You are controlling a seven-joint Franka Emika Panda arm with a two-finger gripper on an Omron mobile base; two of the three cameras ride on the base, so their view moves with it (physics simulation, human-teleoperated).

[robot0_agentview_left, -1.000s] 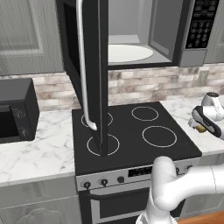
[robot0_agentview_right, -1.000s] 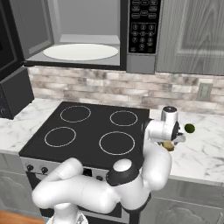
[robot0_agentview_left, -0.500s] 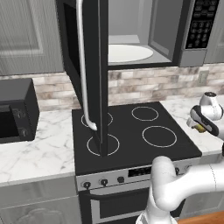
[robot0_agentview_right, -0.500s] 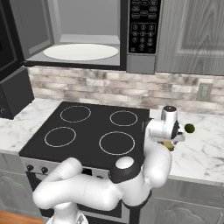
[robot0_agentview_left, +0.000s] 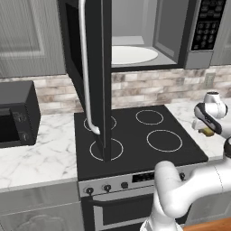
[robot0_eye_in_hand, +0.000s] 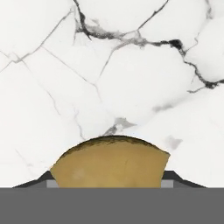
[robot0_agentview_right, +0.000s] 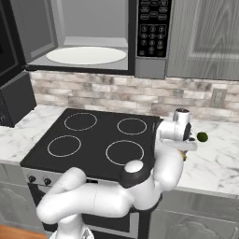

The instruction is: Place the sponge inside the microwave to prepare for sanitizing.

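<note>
Sponge [robot0_eye_in_hand: 110, 162] sits on the white marble table [robot0_eye_in_hand: 109, 65], right between our gripper [robot0_eye_in_hand: 107, 177] tips. We cannot tell if it is pinched. Microwave [robot0_agentview_left: 149, 36] door [robot0_agentview_left: 92, 76] hangs wide open above the stove [robot0_agentview_left: 135, 135].

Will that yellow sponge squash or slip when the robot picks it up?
The sponge looks matte and porous, so it probably grips well rather than slipping. Its small size suggests it is light. It sits between the jaws, with a rounded top edge, hinting it may give a little when squeezed.
</note>
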